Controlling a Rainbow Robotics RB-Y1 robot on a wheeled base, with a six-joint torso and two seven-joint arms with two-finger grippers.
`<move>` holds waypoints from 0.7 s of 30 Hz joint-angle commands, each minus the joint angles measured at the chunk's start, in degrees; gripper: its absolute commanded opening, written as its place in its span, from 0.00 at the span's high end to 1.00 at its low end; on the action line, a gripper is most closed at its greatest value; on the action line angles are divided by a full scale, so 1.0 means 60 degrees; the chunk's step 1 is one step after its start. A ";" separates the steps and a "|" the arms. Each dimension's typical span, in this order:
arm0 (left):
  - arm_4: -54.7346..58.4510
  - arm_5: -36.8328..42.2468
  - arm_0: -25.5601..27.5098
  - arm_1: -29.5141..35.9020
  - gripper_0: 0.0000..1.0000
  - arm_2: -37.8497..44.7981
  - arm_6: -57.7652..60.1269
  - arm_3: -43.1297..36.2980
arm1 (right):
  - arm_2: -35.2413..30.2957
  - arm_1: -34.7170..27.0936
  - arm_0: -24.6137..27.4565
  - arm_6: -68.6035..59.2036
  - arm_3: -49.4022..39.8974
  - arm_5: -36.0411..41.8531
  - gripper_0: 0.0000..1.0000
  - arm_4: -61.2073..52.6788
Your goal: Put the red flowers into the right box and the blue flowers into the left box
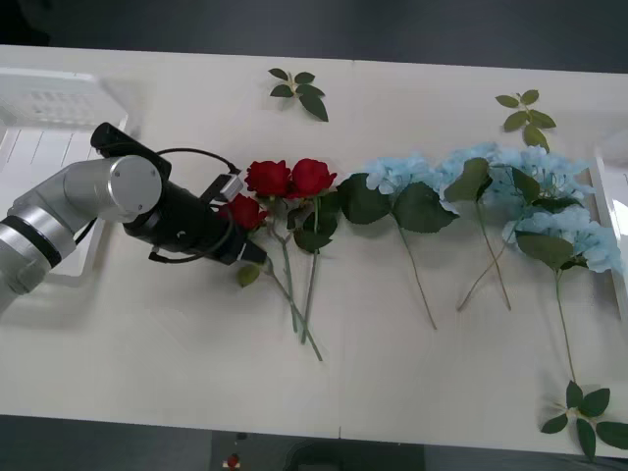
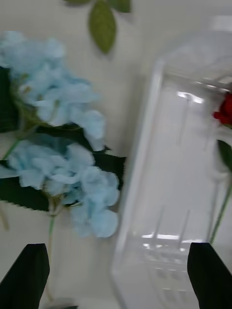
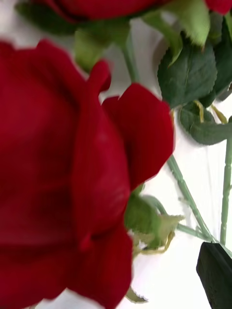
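Left gripper (image 1: pixel 250 247), black fingers apart, reaches the nearest deep-red artificial rose (image 1: pixel 243 211), whose thin green stem trails toward the robot.

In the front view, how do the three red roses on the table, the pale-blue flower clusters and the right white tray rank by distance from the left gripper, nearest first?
1. Three red roses, touching the left gripper.
2. Pale-blue flower clusters, right of centre.
3. Right white tray, at the far right edge.
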 commanded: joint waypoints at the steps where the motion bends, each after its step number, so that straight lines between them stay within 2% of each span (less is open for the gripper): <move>1: -0.0034 -0.0759 -0.0610 -0.0049 0.00 -0.0679 0.1028 -0.0109 | -0.0494 -0.0131 -0.0001 0.0446 -0.0815 0.0085 0.17 -0.0921; 5: -0.0312 -0.1520 -0.0742 -0.0108 0.00 -0.1265 0.1585 -0.0123 | -0.0494 0.0132 0.0189 0.0388 -0.1870 -0.0033 0.15 -0.1419; 10: -0.0620 -0.1769 -0.0771 -0.0122 0.00 -0.1456 0.1731 -0.0123 | -0.0509 -0.0102 0.0995 0.0271 -0.2763 -0.1175 0.11 -0.1449; 11: -0.0649 -0.1769 -0.0771 -0.0122 0.04 -0.1456 0.1717 -0.0123 | -0.0509 -0.0102 0.1097 0.0285 -0.2851 -0.1336 0.11 -0.1463; 12: -0.0693 -0.1769 -0.0771 -0.0122 0.19 -0.1456 0.1702 -0.0123 | -0.0509 -0.0102 0.1170 0.0300 -0.2954 -0.1454 0.11 -0.1492; 13: -0.0737 -0.1799 -0.0771 -0.0122 0.66 -0.1456 0.1687 -0.0123 | -0.0509 -0.0087 0.1258 0.0315 -0.3115 -0.1644 0.11 -0.1522; 14: -0.0781 -0.1813 -0.0771 -0.0122 0.99 -0.1456 0.1673 -0.0123 | -0.0509 -0.0073 0.1317 0.0285 -0.3261 -0.1790 0.11 -0.1551; 21: -0.0971 -0.1843 -0.0771 -0.0137 1.00 -0.1456 0.1570 -0.0123 | -0.0494 0.0308 0.1581 0.0183 -0.4008 -0.2318 0.11 -0.1961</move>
